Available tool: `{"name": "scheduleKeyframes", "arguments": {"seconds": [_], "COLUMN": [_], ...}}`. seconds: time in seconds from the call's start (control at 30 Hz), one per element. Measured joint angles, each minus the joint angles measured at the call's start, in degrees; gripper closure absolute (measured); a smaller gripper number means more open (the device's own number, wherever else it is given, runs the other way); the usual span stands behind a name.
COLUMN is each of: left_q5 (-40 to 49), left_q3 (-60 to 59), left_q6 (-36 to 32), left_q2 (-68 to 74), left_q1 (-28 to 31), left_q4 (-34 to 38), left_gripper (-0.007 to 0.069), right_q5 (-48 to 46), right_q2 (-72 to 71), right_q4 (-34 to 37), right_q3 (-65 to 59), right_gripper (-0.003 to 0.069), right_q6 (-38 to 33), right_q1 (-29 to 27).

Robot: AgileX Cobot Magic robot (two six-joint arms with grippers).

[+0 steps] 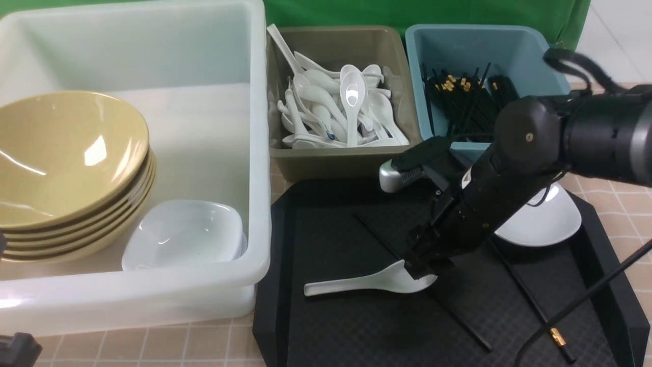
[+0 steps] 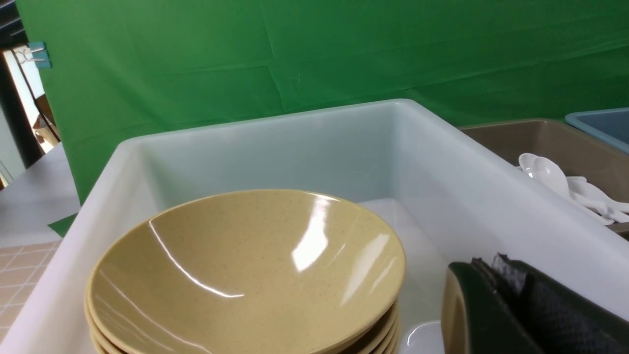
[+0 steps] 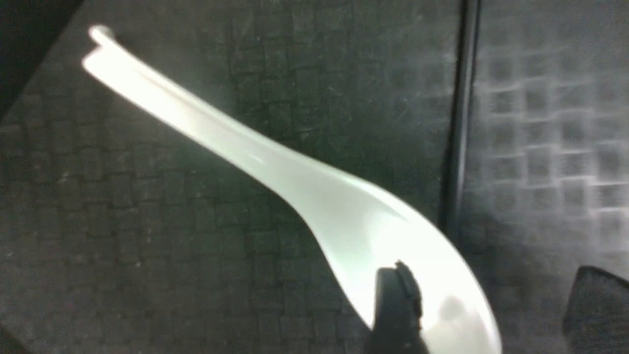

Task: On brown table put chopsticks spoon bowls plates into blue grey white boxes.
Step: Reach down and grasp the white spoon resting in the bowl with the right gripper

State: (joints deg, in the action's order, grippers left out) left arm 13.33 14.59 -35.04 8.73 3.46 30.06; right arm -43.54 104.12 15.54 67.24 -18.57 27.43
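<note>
A white spoon [image 1: 356,283] lies on the black tray [image 1: 356,331], handle pointing left. My right gripper [image 1: 420,269] hangs over its scoop [image 3: 373,231], open, holding nothing: one finger [image 3: 396,307] sits over the scoop, the other [image 3: 597,312] is out over the tray. Two black chopsticks [image 1: 433,290] [image 1: 530,300] and a white plate [image 1: 545,224] also lie on the tray. The white box [image 1: 204,285] holds stacked yellow bowls [image 1: 66,153] and a plate [image 1: 183,234]. My left gripper [image 2: 491,269] is shut and empty beside the bowls [image 2: 245,265].
The grey box [image 1: 331,163] is full of spoons and the blue box [image 1: 484,46] holds chopsticks, both behind the tray. The brown table [image 1: 153,346] shows along the front. A black cable [image 1: 586,300] crosses the tray's right side. A green cloth hangs behind.
</note>
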Motion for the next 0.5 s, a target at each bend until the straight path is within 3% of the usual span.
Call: {"name": "scheduleKeyframes", "arguments": {"seconds": [0.1, 0.13, 0.23, 0.27, 0.3, 0.5], "left_q5": [0.0, 0.0, 0.0, 0.0, 0.0, 0.0], "left_q3": [0.0, 0.0, 0.0, 0.0, 0.0, 0.0], "left_q6": [0.04, 0.04, 0.11, 0.11, 0.11, 0.11], "left_q2": [0.0, 0.0, 0.0, 0.0, 0.0, 0.0], "left_q1": [0.0, 0.0, 0.0, 0.0, 0.0, 0.0], "left_q4": [0.0, 0.0, 0.0, 0.0, 0.0, 0.0], "left_gripper": [0.0623, 0.0623, 0.0623, 0.0623, 0.0623, 0.0623], "right_q5": [-0.07, -0.76, -2.55, -2.55, -4.29, -10.19], "right_q2": [0.99, 1.32, 1.43, 1.43, 1.43, -0.86], "right_q4": [0.47, 1.09, 1.8, 1.8, 1.93, 1.88], "right_q3": [0.0, 0.0, 0.27, 0.33, 1.1, 6.76], "right_gripper": [0.0267, 0.0338, 0.0463, 0.0472, 0.0538, 0.0549], "right_q6": [0.06, 0.06, 0.06, 0.06, 0.06, -0.8], "right_q1": [0.0, 0.0, 0.0, 0.0, 0.0, 0.0]}}
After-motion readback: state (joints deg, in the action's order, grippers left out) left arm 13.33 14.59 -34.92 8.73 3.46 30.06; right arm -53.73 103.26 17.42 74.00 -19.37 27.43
